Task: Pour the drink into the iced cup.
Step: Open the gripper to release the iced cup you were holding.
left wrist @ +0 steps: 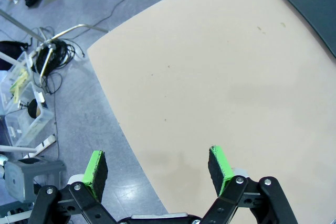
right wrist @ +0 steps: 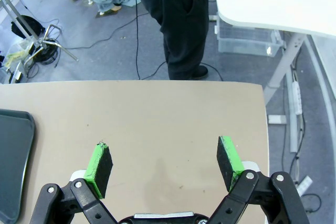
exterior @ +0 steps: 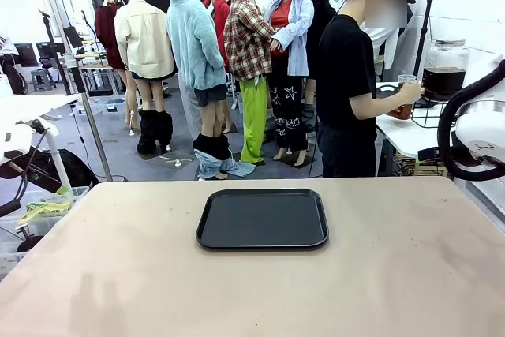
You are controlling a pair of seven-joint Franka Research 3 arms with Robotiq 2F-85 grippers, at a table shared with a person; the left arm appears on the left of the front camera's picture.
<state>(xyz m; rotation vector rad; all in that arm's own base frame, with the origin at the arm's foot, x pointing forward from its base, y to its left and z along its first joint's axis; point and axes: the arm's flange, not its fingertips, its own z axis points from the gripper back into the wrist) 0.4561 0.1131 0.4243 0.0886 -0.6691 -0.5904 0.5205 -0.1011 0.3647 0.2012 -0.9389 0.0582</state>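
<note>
A person in black (exterior: pixel 345 76) stands beyond the table's far right corner, turned toward a side table. One hand holds up a clear cup (exterior: pixel 406 80); I cannot tell whether it holds ice. Just below that hand is something brown-red (exterior: pixel 399 110), possibly the drink. A glass jar of dark liquid (exterior: pixel 443 78) stands on the side table. My left gripper (left wrist: pixel 157 169) hangs open and empty over the table's left edge. Above the table's far right part, my right gripper (right wrist: pixel 164 162) is also open with nothing between its fingers.
A black tray (exterior: pixel 262 219) lies bare in the middle of the beige table (exterior: pixel 118 274); its corner shows as the tray (left wrist: pixel 315 3) and the tray (right wrist: pixel 13 156). My right arm's white body and black cable (exterior: pixel 473 128) rise at the right edge. Boxes and cables lie on the floor at left.
</note>
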